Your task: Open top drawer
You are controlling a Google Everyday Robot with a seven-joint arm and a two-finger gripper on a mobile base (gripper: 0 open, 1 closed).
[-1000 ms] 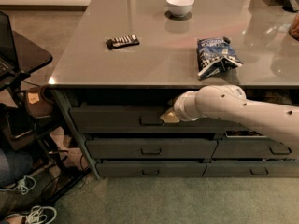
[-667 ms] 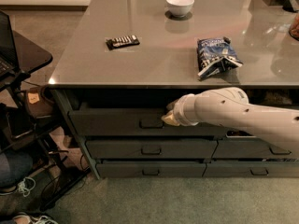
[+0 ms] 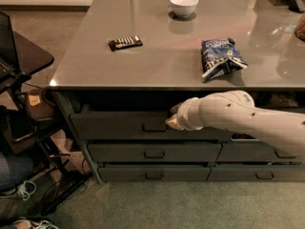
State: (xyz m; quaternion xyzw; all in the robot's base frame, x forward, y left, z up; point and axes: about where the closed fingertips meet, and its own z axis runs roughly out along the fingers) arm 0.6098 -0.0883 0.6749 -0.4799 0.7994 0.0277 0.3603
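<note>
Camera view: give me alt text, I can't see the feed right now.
The end effector sits at the top drawer's front, just right of its handle, and the drawer looks slightly ajar. On the counter above sit a white bowl, a blue snack bag and a dark packet.

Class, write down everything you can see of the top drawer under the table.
The top drawer shows a wide, dark-grey, matte front panel above a shorter drawer, with a small rectangular loop handle at centre. It sits just under the tabletop, seemingly pulled out slightly. The gripper is at its front, just right of the handle.
</note>
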